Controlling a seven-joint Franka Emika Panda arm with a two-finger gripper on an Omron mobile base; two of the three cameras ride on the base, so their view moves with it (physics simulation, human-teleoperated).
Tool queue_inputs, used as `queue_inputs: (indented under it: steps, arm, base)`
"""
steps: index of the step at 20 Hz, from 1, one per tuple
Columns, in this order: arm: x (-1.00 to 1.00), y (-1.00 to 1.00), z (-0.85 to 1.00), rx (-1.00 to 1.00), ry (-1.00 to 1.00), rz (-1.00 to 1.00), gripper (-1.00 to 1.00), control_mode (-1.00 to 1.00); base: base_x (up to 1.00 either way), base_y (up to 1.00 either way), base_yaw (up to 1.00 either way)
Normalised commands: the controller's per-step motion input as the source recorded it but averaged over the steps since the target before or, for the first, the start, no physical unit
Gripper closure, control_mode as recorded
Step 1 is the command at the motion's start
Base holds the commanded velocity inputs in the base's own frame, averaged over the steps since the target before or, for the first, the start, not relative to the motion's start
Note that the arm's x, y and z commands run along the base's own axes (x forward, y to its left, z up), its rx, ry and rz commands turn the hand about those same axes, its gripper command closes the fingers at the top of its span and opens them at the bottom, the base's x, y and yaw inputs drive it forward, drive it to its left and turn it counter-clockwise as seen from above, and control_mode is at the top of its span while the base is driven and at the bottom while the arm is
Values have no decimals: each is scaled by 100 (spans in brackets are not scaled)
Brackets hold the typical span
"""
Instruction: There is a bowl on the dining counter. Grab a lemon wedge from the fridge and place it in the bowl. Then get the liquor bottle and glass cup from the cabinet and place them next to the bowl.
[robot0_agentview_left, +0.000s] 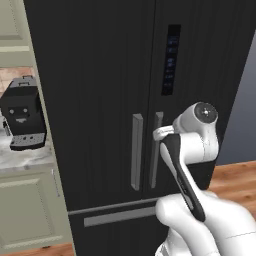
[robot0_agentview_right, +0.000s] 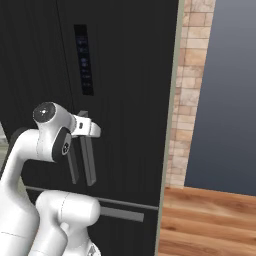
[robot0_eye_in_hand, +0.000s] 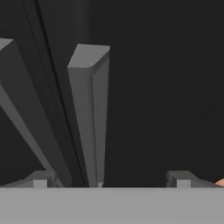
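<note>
White, glossy arm segments with dark joints rise from the lower right of the left base view, ending at the end effector (robot0_agentview_left: 161, 134), which sits just short of the grey, bar-shaped right door handle (robot0_agentview_left: 156, 150) of the tall black fridge (robot0_agentview_left: 100, 75). Its twin, the grey left door handle (robot0_agentview_left: 136, 151), stands just beside it across the door seam. Both are slim upright bars with flat faces. A dark control panel (robot0_agentview_left: 170, 60) with faint blue marks runs down the right door, and a wide grey drawer handle (robot0_agentview_left: 120, 216) lies flat below. To the left, a boxy black coffee machine (robot0_agentview_left: 22, 112) stands on a pale marbled bench (robot0_agentview_left: 25, 157) above cream panelled cabinet doors (robot0_agentview_left: 27, 215).

From the right base view, the end effector (robot0_agentview_right: 89, 129) is again in front of the right door handle (robot0_agentview_right: 89, 162), with the left door handle (robot0_agentview_right: 73, 165) partly behind the arm. This side adds a tan brick wall (robot0_agentview_right: 187, 90), a grey-blue wall and wooden plank floor (robot0_agentview_right: 210, 220).

Looking along the hand, the right door handle (robot0_eye_in_hand: 92, 113) rises as a square-section bar between two widely spread fingertips (robot0_eye_in_hand: 181, 179), nothing gripped; the left door handle (robot0_eye_in_hand: 22, 109) slants at the left. The fridge doors are closed, so the lemon wedge cannot be seen.
</note>
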Motion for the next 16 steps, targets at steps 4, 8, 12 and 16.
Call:
queue_inputs:
  steps: [4,8,12,16]
  arm:
    - [0,0,0,0,0,0,-100,100]
    - [0,0,0,0,0,0,-100,100]
    - [0,0,0,0,0,0,-100,100]
    - [0,0,0,0,0,0,-100,100]
  base:
    - [-9,5,0]
    - [-39,22,0]
    - [-53,30,2]
    - [-50,37,1]
